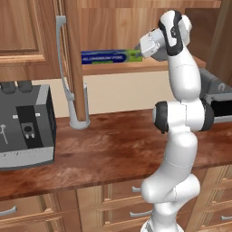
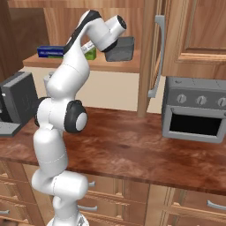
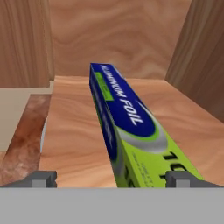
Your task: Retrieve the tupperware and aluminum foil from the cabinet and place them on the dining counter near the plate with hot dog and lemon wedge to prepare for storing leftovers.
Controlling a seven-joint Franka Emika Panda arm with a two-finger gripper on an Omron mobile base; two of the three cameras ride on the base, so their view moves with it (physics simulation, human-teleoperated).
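Note:
The aluminum foil (image 3: 127, 122), a long blue box with a lime-green near end, lies on the cabinet shelf (image 3: 70, 131). My gripper (image 3: 111, 178) is open, with the right fingertip over the green end, the left one well off to its left, and not pressing on it. From the base, the foil (image 1: 106, 56) runs left from my gripper (image 1: 139, 50). The tupperware (image 2: 122, 48), a dark grey tub, sits on the same shelf just right of my hand, partly hidden by it. The dining counter, plate, hot dog and lemon wedge are out of view.
The open cabinet door with its grey bar handle (image 1: 62, 68) stands left of the shelf opening. A grey coffee machine (image 1: 25, 127) and a toaster oven (image 2: 196, 108) stand on the wood counter (image 1: 113, 149) below. Cabinet side walls (image 3: 197, 70) close in the shelf.

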